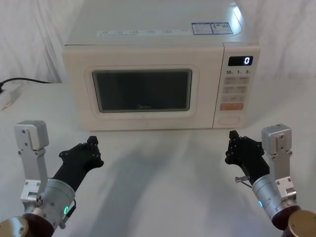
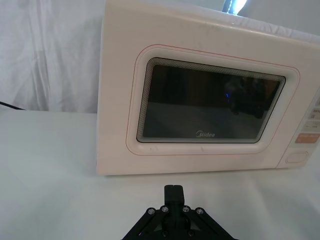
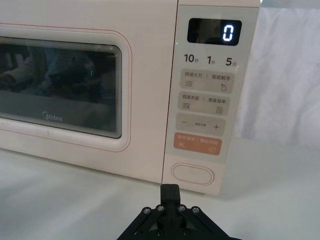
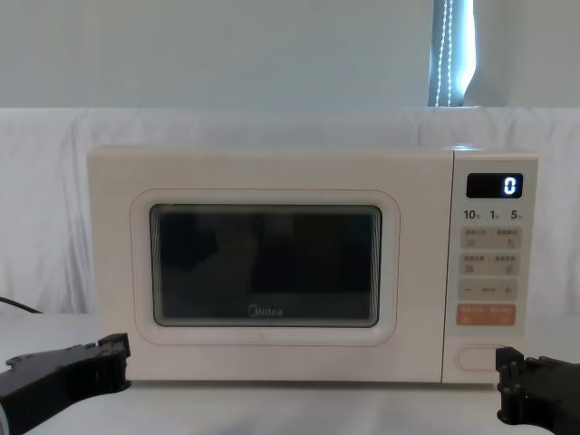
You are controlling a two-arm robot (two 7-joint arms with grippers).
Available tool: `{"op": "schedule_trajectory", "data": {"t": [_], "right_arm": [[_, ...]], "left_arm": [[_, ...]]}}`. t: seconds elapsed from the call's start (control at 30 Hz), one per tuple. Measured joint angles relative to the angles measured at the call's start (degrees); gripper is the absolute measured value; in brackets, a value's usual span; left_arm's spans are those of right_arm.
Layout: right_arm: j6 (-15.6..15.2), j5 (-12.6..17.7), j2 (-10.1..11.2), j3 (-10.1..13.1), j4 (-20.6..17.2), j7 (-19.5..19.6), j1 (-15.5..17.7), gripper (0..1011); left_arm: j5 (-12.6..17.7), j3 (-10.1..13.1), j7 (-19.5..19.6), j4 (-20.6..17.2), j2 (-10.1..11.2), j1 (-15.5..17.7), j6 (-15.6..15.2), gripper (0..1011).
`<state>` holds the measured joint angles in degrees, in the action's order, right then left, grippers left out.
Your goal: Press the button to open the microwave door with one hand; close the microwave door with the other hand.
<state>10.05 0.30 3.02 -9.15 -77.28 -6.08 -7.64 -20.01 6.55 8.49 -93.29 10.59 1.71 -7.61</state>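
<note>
1. Sitting on a white table (image 1: 163, 197), the cream Midea microwave (image 1: 148, 44) faces the robot; black display (image 1: 240, 60) reads 0.
2. Microwave door (image 1: 143, 89) is shut flush with the body — dark window, "Midea" logo low on the frame.
3. Control panel on the microwave's right side: small printed keys, then an orange rectangular button (image 3: 197, 144), then the button (image 3: 192, 174) — wide, cream, unprinted, at the panel's very bottom.
4. Left gripper (image 1: 92, 149) hovers over the table in front of the door's left part, apart from the microwave, touching nothing. Fingers look drawn together at the tips in the head view, holding nothing.
5. Right gripper (image 1: 233, 143) hovers in front of the control panel, below and short of the button, no contact. Fingers look closed together, empty.
6. Chest view: left gripper (image 4: 104, 355) at lower left by the microwave's bottom corner, right gripper (image 4: 507, 376) at lower right just under the button (image 4: 478, 358).
7. Black power cable (image 1: 27, 80) runs across the table left of the microwave; white cloth (image 1: 29, 29) hangs behind.
</note>
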Motion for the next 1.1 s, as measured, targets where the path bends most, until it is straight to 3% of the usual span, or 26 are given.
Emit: {"op": "schedule_trajectory", "data": {"t": [0.87, 1.1], "right_arm": [[0.00, 0.00, 0.00, 0.00, 0.00, 0.00, 0.00, 0], [0.00, 0.00, 0.00, 0.00, 0.00, 0.00, 0.00, 149]], "left_arm": [[0.00, -0.04, 0.09, -0.11, 0.00, -0.05, -0.09, 0], [0.00, -0.04, 0.09, -0.11, 0.00, -0.05, -0.09, 0]]}}
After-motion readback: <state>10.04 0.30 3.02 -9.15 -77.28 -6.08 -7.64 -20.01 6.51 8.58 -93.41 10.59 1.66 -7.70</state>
